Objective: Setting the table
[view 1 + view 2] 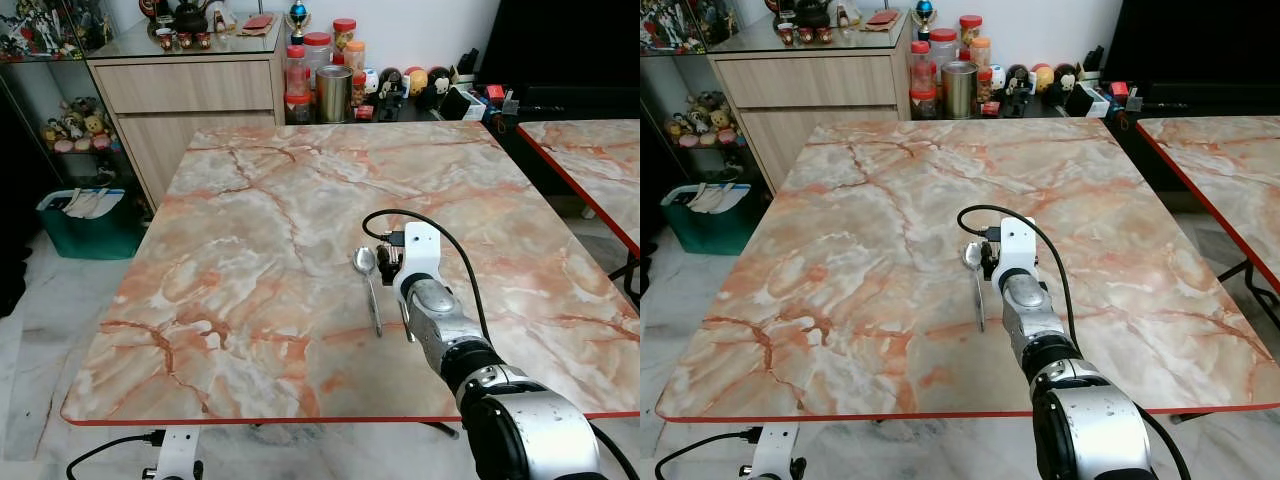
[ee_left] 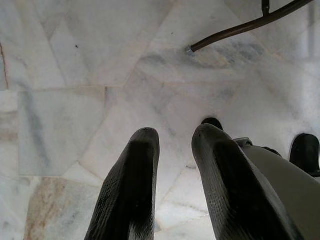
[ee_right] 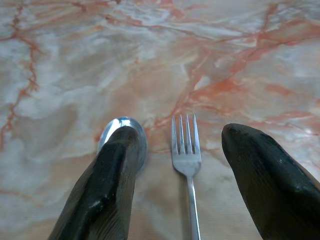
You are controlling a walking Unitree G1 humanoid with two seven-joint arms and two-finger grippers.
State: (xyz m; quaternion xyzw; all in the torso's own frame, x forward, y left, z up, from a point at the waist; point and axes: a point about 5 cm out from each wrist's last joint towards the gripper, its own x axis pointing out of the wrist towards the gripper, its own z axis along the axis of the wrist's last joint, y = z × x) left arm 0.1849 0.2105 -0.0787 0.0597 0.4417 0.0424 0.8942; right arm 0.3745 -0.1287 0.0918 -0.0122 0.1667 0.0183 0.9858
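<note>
Hovering low over the table (image 1: 260, 220), the right gripper (image 3: 180, 165) gapes wide, empty, straddling the fork (image 3: 187, 150) beside the spoon (image 1: 365, 263).

Marble-patterned table (image 1: 260, 230), pink and orange veins over a pale ground, edged in a thin red rim. Stood on pale marble floor (image 1: 40, 330). Carried a metal spoon (image 1: 366, 268), bowl toward the far side, handle running back toward the near edge. Just beside the spoon, a metal fork (image 3: 187, 165), tines likewise toward the far side, lying parallel, not touching.
</note>
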